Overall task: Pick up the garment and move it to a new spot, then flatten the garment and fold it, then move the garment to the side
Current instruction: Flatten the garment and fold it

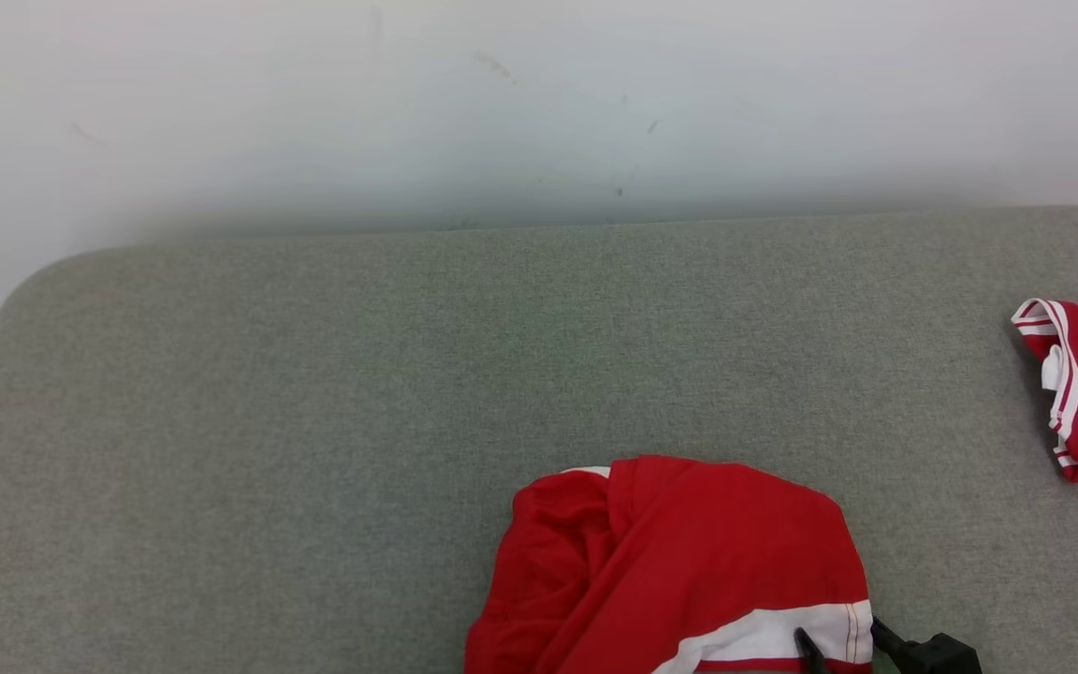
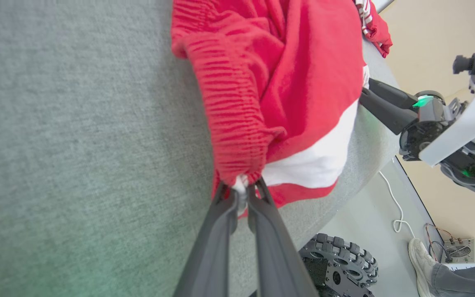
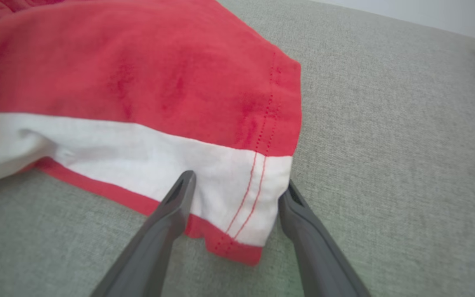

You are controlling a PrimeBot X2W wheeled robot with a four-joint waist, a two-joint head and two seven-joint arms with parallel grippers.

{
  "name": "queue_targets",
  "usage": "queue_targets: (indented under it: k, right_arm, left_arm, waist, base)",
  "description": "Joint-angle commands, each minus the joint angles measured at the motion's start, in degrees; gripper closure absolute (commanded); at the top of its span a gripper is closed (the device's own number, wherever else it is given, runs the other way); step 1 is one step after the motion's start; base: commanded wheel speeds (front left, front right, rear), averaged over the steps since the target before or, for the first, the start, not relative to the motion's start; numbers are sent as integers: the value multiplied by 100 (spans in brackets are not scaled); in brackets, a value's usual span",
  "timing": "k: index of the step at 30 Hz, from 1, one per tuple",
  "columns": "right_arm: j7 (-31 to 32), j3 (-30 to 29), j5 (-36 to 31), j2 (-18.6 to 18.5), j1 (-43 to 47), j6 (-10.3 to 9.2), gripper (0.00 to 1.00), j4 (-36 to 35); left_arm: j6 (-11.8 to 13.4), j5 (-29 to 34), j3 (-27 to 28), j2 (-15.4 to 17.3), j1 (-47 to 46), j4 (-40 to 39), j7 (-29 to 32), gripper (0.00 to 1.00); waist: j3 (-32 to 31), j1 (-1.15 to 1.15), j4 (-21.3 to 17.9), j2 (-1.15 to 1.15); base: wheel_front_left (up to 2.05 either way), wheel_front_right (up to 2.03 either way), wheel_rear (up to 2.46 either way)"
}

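Now our left claw [image 2: 242,193] is clenched on the waistband [image 2: 233,123] of the red garment [image 2: 303,74]; our right claw [image 3: 237,183] stands released, fingers astride its white-striped hem [image 3: 258,194].

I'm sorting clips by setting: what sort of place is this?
Likely a robot test room: grey fabric-covered table against a bare white wall, loose white cable and small fan-fronted box on the floor.

Light was bright, soft and even; a dim shadow band lay along the wall [image 1: 539,201] above the grey surface [image 1: 314,374]; a green tint coloured that surface at lower left in the left wrist view; the garment [image 3: 138,74] looked slightly blurred in the right wrist view.
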Motion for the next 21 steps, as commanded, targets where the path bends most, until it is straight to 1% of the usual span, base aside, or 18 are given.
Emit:
queue_targets:
  k: [1, 7, 8, 9, 10, 11, 12, 17, 19, 21]
  right_arm:
    - [-44, 14, 22, -29, -48, -14, 0, 34]
    - [-94, 109, 63, -39, -23, -14, 0, 25]
    - [-98, 115, 70, -36, -14, -14, 2, 17]
    - [-108, 122, 79, -34, -4, -14, 15, 11]
    - [-119, 126, 89, -36, 7, -14, 33, 6]
    - [-131, 126, 101, -35, 19, -14, 45, 4]
    - [-130, 130, 111, -37, 29, -14, 51, 10]
    - [-109, 172, 179, -50, -4, -14, 73, 61]
    - [-119, 180, 210, -58, -42, -14, 84, 70]
    - [-150, 217, 263, -63, -65, -14, 100, 30]
  left_arm:
    - [6, -48, -6, 23, -53, 35, -47, 100]
    - [6, -105, -38, 64, -94, 109, -163, 100]
    - [6, -115, -39, 69, -102, 117, -182, 100]
    - [6, -127, -42, 73, -106, 126, -202, 100]
    - [6, -124, -42, 74, -104, 131, -228, 100]
    - [6, -121, -44, 73, -103, 139, -228, 100]
    - [6, -128, -50, 73, -104, 143, -244, 100]
    - [6, -174, -75, 71, -140, 168, -265, 100]
    - [6, -187, -71, 82, -149, 181, -284, 100]
    - [6, -224, -45, 88, -141, 195, -321, 100]
  waist:
    - [-5, 0, 2, 0]
    - [-18, 0, -10, 0]
    - [-21, 0, -12, 0]
    - [-29, 0, -16, 0]
    - [-34, 0, -18, 0]
    - [-40, 0, -19, 0]
    - [-41, 0, -18, 0]
    - [-57, 0, 5, 0]
    - [-64, 0, 18, 0]
    - [-79, 0, 28, 0]
  base:
    - [0, 0, 0]
    - [0, 0, 0]
    - [0, 0, 0]
    - [0, 0, 0]
    - [0, 0, 0]
    - [0, 0, 0]
    - [0, 0, 0]
    - [0, 0, 0]
    - [0, 0, 0]
    - [0, 0, 0]
